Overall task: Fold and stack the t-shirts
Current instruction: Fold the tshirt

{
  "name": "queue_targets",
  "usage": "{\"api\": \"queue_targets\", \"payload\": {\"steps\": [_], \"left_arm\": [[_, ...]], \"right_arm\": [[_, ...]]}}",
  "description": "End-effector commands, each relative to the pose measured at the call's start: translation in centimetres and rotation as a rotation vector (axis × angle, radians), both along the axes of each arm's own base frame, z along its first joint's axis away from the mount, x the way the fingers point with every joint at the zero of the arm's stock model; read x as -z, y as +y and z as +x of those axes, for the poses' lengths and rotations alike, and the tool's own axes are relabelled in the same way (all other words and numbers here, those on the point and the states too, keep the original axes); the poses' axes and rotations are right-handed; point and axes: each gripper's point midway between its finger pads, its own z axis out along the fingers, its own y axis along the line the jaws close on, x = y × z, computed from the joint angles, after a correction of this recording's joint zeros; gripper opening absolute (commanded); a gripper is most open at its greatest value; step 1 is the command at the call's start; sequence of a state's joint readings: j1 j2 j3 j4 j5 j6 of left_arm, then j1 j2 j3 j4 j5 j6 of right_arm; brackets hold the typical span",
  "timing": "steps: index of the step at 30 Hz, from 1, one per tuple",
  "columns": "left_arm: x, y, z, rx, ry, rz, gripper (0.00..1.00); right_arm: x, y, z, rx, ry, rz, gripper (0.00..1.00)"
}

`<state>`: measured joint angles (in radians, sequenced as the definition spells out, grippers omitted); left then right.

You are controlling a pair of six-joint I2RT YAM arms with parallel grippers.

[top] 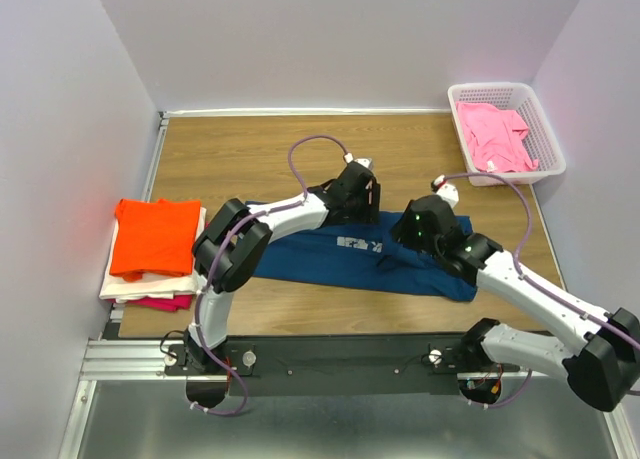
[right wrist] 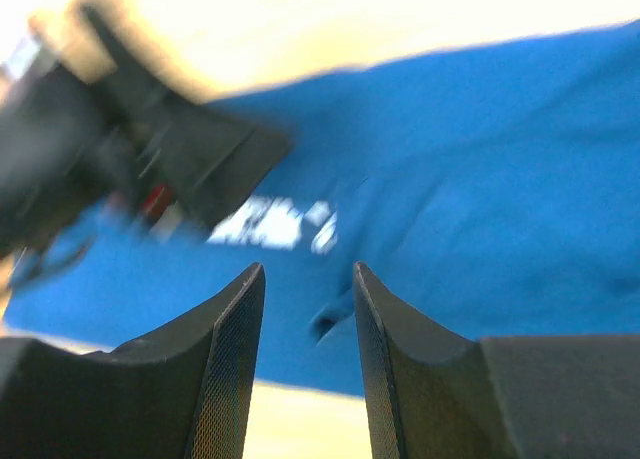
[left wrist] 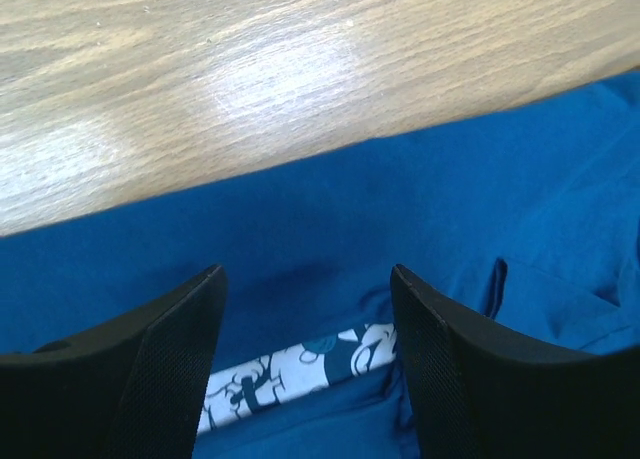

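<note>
Left gripper [left wrist: 308, 279] and right gripper [right wrist: 308, 274] both spread over one navy t-shirt [top: 320, 261], near three stacked tees [top: 152, 241].

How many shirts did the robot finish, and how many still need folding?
Three look done: the orange tee tops a folded pile, with a white tee and a magenta tee under it. In hand: the navy tee lies partly folded into a long strip mid-table. The left gripper and right gripper hover over it, both open, gripping nothing. Left: finishing that one, plus the pink tee in the basket.

White basket [top: 541, 122] on wooden table [top: 230, 149]
</note>
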<state>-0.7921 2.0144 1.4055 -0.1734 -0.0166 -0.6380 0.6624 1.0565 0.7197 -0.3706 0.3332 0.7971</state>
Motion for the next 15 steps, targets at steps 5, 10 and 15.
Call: {"api": "queue_targets", "payload": {"steps": [5,10,15], "left_arm": [[-4.0,0.4,-2.5,0.054,-0.037,-0.089,0.72],[-3.5,1.2,-5.1,0.084,-0.017,-0.117,0.71],[-4.3,1.5,-6.3,0.102,-0.028,-0.142,0.71]], "right_arm": [[2.7,-5.7,2.5,0.136,0.1,-0.245,0.47],[5.5,-6.1,4.0,0.128,0.177,-0.29,0.47],[7.5,-5.7,5.3,0.107,0.218,-0.305,0.46]]}}
